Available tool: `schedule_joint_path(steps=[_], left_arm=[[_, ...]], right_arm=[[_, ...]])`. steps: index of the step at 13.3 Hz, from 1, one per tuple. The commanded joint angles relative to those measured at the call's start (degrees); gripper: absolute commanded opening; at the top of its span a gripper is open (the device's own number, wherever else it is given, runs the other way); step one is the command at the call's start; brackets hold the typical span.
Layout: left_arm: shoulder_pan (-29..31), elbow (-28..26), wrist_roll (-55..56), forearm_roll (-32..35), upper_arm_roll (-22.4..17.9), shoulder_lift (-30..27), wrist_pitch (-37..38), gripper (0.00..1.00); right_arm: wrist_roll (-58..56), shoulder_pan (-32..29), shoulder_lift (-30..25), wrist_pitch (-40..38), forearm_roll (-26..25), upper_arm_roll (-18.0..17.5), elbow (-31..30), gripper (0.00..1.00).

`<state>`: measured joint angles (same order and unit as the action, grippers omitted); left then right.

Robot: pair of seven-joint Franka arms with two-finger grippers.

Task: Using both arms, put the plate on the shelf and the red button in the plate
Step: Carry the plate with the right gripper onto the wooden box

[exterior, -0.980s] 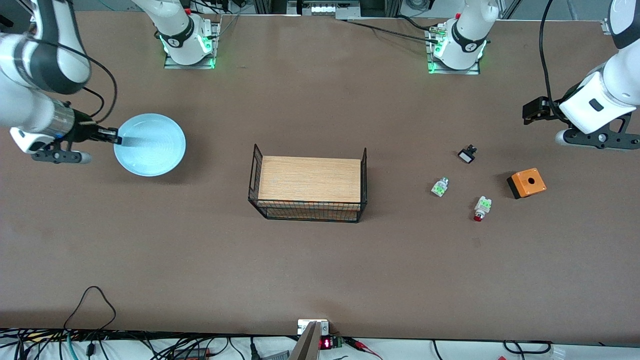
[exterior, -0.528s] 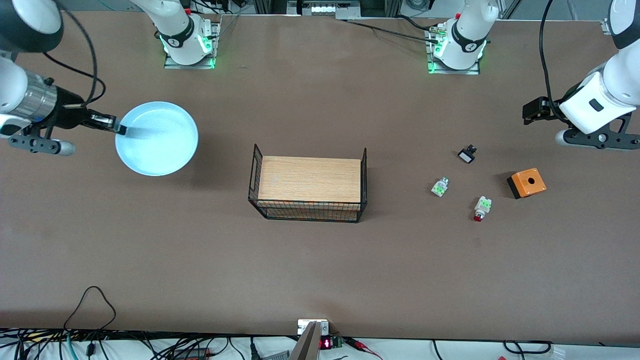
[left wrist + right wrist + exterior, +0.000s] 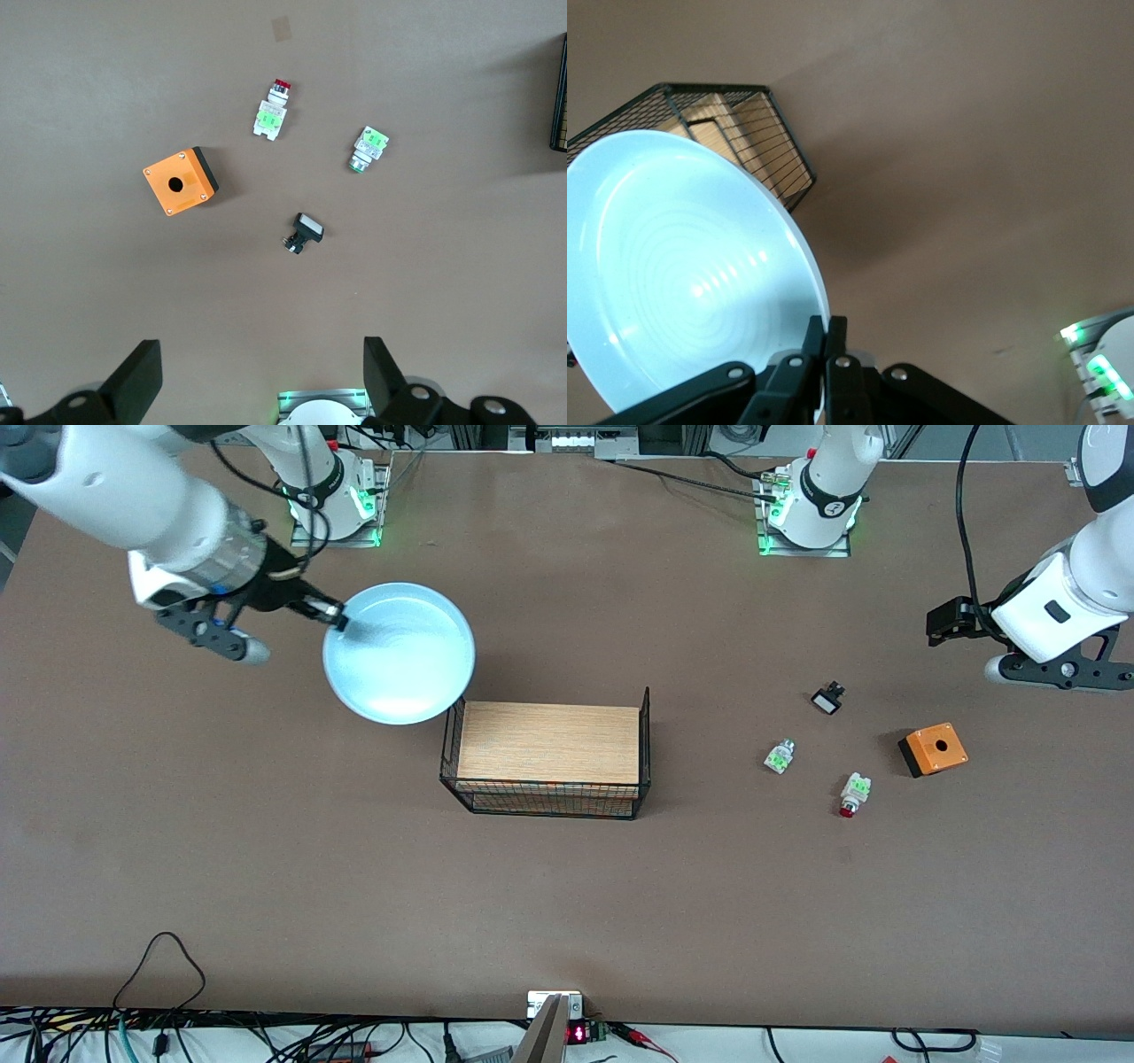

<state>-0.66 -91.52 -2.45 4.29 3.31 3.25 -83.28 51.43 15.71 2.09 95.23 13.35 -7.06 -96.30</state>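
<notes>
My right gripper (image 3: 335, 616) is shut on the rim of the pale blue plate (image 3: 399, 654) and holds it in the air, its edge over the corner of the wire basket (image 3: 461, 717) at the right arm's end. The right wrist view shows the plate (image 3: 682, 266) clamped between the fingers (image 3: 815, 341), with the basket (image 3: 775, 146) beneath. The red button (image 3: 852, 794), white and green with a red cap, lies on the table and also shows in the left wrist view (image 3: 271, 111). My left gripper (image 3: 257, 381) is open and waits above the table at the left arm's end.
The basket holds a wooden block (image 3: 549, 742). Near the red button lie a white-green part without red cap (image 3: 779, 755), a small black-and-white part (image 3: 827, 698) and an orange box with a hole (image 3: 933, 749). Cables run along the table's near edge (image 3: 159, 957).
My right gripper has lifted the plate and carried it from the right arm's end of the table toward the basket. The left arm has not moved.
</notes>
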Motion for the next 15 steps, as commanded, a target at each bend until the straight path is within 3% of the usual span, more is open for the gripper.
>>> schedule_joint_path(steps=[1, 7, 15], left_arm=[[-0.3, 1.9, 0.3, 1.6, 0.2, 0.8, 0.9, 1.00], [-0.4, 1.8, 0.6, 1.5, 0.3, 0.7, 1.2, 1.00], [-0.4, 1.8, 0.7, 1.4, 0.2, 0.7, 1.4, 1.00]], right_arm=[[11.4, 6.1, 2.6, 3.3, 0.2, -0.1, 1.5, 0.00], [27.3, 13.5, 9.6, 14.4, -0.5, 0.0, 1.5, 0.00], [28.5, 14.5, 15.9, 22.0, -1.7, 0.3, 1.5, 0.00]])
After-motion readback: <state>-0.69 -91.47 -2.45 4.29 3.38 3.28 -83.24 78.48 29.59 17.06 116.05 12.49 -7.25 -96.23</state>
